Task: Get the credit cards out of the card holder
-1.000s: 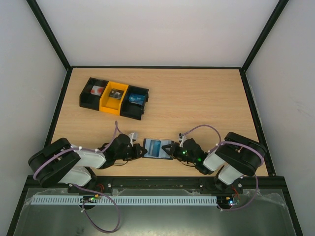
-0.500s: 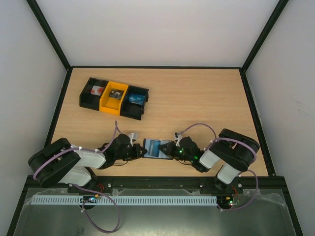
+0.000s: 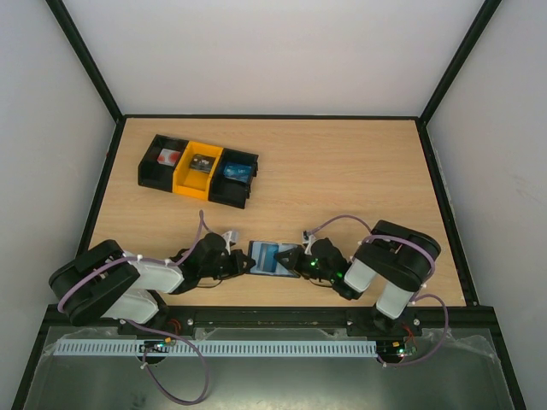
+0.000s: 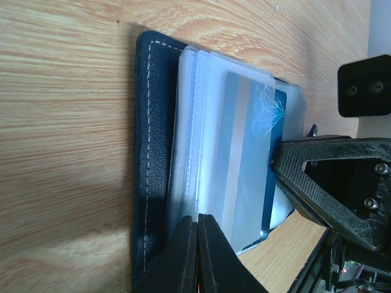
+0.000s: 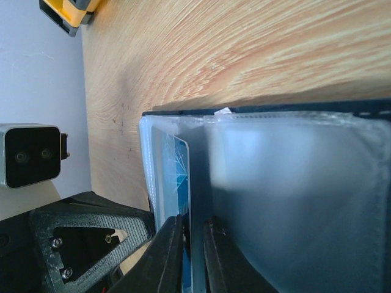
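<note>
- My left gripper (image 4: pixel 197 247) is clamped tight on the near edge of the card holder (image 4: pixel 153 122), fingers pressed together.
- My right gripper (image 5: pixel 190 247) is all but closed, with the edge of the blue credit card (image 5: pixel 181 177) between its closing fingers.
- The holder lies open on the table (image 4: pixel 61 91), long-ways between both grippers.
- The card sits among clear sleeves (image 4: pixel 189 110), its blue end toward the right arm, so I judge the pull runs away from the left.
</note>
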